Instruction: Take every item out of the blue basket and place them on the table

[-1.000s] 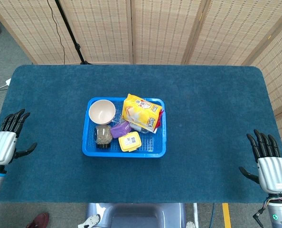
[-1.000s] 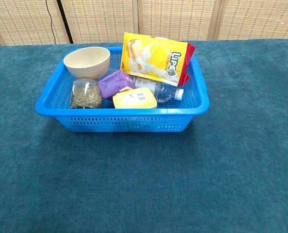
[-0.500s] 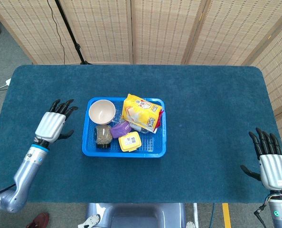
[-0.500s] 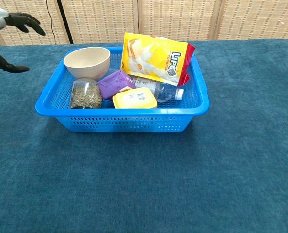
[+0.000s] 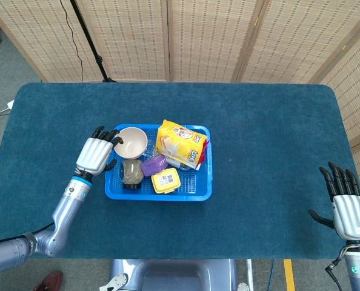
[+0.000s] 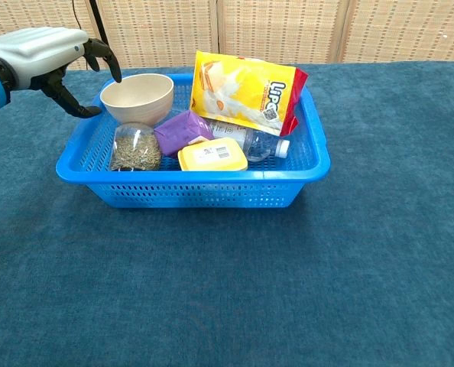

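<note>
The blue basket (image 5: 159,193) is seen near the middle of the worktop (image 5: 265,151), and all its items are still inside. The cream bowl (image 5: 130,142) stands at 10 o'clock in the basket, the jar of seeds (image 5: 131,172) at 8 o'clock, the purple packet (image 5: 154,164) at the centre, the yellow box (image 5: 165,180) at 6 o'clock. The yellow snack bag (image 5: 181,143) leans at 2 o'clock over a clear bottle (image 6: 257,142). The left hand (image 5: 96,154) is held just beside the bowl, at 9 o'clock of the basket, with its fingers (image 6: 103,53) spread and holding nothing. The right hand (image 5: 348,209) is kept well apart at the worktop's 4 o'clock edge, its fingers also wide and empty. The bowl is judged to be light and stiff, but smooth, so it is best taken by the rim, between thumb and fingers. The snack bag is probably soft and easily crushed; a gentle hold at its upper edge is advised.
</note>
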